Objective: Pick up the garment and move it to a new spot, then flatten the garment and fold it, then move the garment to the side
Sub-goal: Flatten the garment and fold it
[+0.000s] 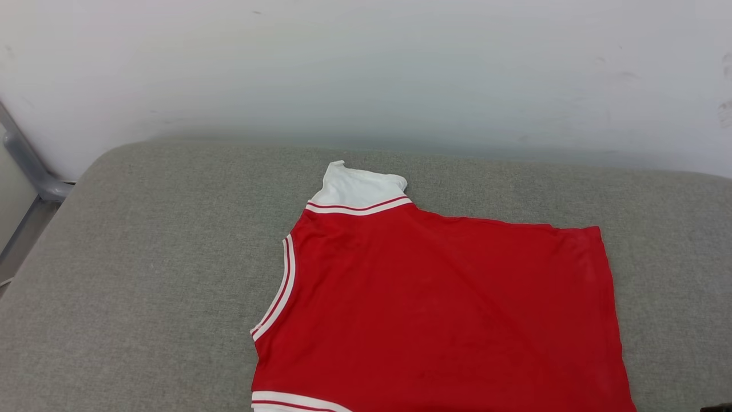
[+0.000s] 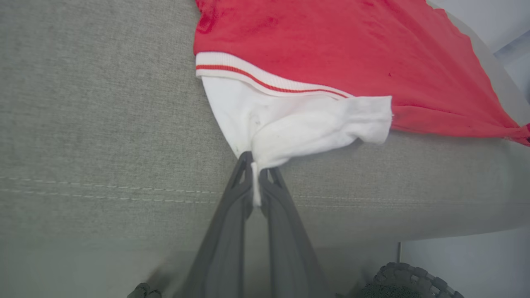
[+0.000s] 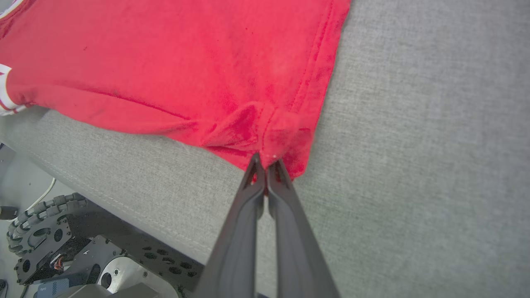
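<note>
The garment (image 1: 446,309) is a red jersey with white sleeves and red-and-white trim. It lies spread on the grey cushion (image 1: 143,274), plain red side up, its near part running off the head view's bottom edge. One white sleeve (image 1: 357,186) points toward the wall. My left gripper (image 2: 256,165) is shut on the edge of the other white sleeve (image 2: 306,124), at the cushion's front edge. My right gripper (image 3: 266,161) is shut on the red hem corner (image 3: 281,140), which bunches up at the fingertips.
A pale wall (image 1: 366,68) rises right behind the cushion. A grey metal frame (image 1: 28,166) stands at the far left. The robot's base and a cable chain (image 3: 45,223) sit below the cushion's front edge. Bare cushion lies left of the jersey.
</note>
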`<state>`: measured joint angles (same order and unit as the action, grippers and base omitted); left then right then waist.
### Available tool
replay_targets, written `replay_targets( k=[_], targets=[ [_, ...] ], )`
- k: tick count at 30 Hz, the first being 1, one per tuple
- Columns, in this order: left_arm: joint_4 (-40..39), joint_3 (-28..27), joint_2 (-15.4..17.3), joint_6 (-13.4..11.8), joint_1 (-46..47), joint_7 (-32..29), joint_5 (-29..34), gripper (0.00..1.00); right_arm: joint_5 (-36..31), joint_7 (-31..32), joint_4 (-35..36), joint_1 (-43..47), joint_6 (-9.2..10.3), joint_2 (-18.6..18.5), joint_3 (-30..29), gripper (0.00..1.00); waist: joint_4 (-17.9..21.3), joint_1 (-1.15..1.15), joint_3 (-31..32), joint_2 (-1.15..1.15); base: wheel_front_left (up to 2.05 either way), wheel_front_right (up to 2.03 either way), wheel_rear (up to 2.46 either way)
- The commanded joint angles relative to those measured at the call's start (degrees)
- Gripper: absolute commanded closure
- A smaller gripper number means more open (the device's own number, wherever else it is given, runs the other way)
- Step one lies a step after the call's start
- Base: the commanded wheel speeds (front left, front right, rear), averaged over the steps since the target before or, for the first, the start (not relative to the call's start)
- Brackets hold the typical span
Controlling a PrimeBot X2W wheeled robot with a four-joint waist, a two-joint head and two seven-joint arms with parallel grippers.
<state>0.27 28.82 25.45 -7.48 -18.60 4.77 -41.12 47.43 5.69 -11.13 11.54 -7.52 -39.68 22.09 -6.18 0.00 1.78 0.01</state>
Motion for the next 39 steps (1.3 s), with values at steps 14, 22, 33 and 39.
replay_targets(
  k=[14,22,33,39],
  targets=[
    [1.0,-0.1,4.3,3.7,16.6,-3.7,5.4,1.00,-1.6,3.9,6.1,-0.5,0.06,6.7,-10.1,1.00,0.3,0.00,-0.5,-0.01,0.00,0.00,0.00],
    [4.7,1.2,5.6,9.2,29.6,-9.4,6.1,1.00,-2.3,6.2,7.3,-5.2,0.06,8.4,-11.5,1.00,2.0,0.00,-4.0,-0.01,0.00,0.00,0.00],
    [19.1,3.9,4.1,13.9,43.5,-11.3,6.4,1.00,-2.5,7.7,2.2,-16.1,0.06,9.2,-9.9,1.00,4.4,0.00,-11.9,-0.01,0.00,0.00,0.00],
    [28.0,7.2,2.9,14.7,47.8,-9.5,6.6,1.00,-2.9,7.1,-2.4,-20.9,0.06,9.7,-6.8,1.00,4.6,0.00,-14.5,-0.01,0.00,0.00,0.00]
  ],
)
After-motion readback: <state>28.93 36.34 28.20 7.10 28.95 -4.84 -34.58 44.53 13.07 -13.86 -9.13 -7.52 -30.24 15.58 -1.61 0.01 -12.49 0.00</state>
